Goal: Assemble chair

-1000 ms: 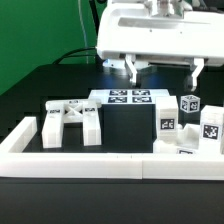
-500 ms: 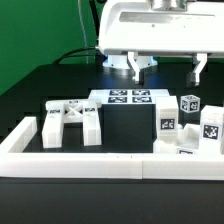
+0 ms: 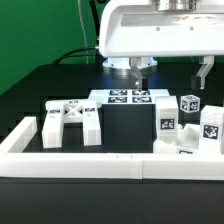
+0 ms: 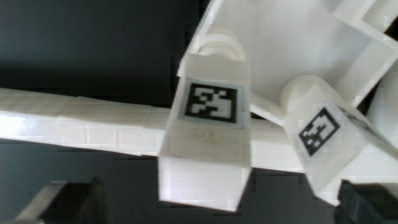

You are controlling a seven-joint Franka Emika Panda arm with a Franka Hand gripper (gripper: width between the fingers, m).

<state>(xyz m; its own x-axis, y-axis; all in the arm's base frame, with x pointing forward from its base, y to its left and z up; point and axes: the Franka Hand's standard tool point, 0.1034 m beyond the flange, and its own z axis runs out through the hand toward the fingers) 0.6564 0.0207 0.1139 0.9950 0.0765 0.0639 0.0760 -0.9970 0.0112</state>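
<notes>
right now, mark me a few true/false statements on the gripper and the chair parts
1. The gripper is open and holds nothing. True.
2. The cross-braced frame lies on the exterior view's right. False: it lies on the exterior view's left.
3. The marker board lies flat on the table. True.
4. All the parts are already joined together. False: the cross-braced frame and the tagged blocks stand apart, loose.
5. The border wall runs in front of the parts, nearest the camera. True.
</notes>
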